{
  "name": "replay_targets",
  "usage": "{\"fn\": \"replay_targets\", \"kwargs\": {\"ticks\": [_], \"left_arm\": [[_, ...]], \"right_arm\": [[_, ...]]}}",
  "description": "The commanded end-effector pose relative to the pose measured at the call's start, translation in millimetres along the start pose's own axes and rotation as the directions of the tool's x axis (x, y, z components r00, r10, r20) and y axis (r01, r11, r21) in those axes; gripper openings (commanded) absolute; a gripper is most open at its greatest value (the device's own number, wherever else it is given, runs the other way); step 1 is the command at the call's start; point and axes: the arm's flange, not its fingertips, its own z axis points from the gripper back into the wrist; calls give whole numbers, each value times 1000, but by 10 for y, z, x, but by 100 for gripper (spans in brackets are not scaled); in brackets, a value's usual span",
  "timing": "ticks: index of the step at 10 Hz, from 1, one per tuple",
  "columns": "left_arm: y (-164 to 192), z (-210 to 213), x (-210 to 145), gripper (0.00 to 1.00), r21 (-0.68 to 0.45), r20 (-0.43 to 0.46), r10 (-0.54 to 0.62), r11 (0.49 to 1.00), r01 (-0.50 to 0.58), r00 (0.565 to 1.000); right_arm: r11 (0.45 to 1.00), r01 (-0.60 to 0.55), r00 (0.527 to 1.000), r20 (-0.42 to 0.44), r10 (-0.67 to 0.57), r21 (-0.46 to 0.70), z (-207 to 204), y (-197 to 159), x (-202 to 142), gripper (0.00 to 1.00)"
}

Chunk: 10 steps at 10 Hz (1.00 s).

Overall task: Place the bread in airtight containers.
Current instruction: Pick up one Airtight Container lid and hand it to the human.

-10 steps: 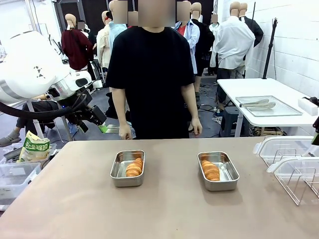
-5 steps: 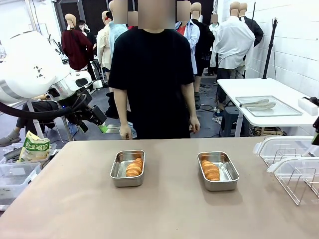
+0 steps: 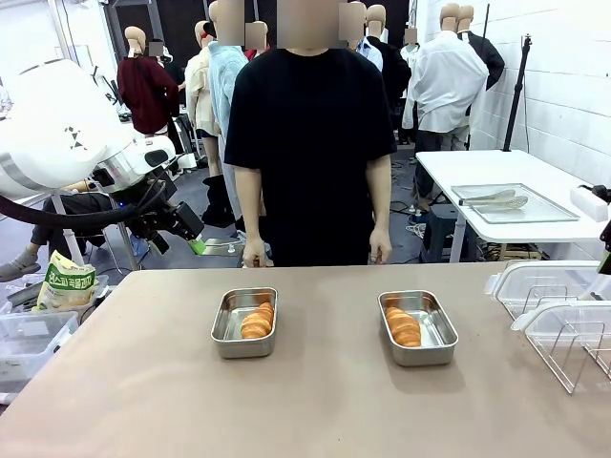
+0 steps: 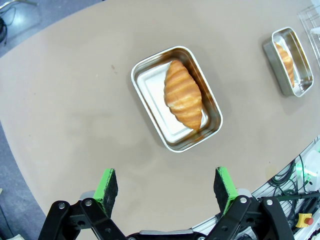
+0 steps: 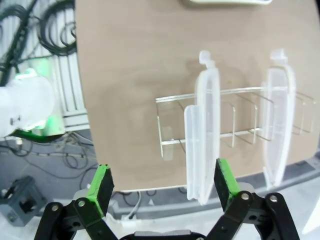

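Each croissant [image 3: 257,322] already lies in its own steel pan [image 3: 229,329], one left of centre and one right of centre on the counter [image 3: 325,410] in the front view. Expect them to be light, soft and flaky. A hard squeeze crumbles the crust, so take one gently across its thick middle. The pans are stiff and slick, so grip a side wall. Your left claw [image 4: 165,182] hangs spread apart and empty with the left pan ahead of it. Your right claw [image 5: 161,175], also spread and empty, hangs over clear lids [image 5: 202,145] standing in a rack [image 5: 170,125].
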Motion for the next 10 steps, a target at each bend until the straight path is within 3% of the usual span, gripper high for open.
{"fn": "replay_targets", "kwargs": {"ticks": [1,2,10], "left_arm": [[2,10,10,100,0,3,0,1000,0,1000],[2,10,10,100,0,3,0,1000,0,1000],[2,10,10,100,0,3,0,1000,0,1000]], "right_arm": [[996,31,996,-84,-38,-85,-122,44,27,100],[992,44,990,-126,-59,-118,-189,0,22,100],[996,-29,998,-49,25,-82,-854,-369,-165,100]]}}
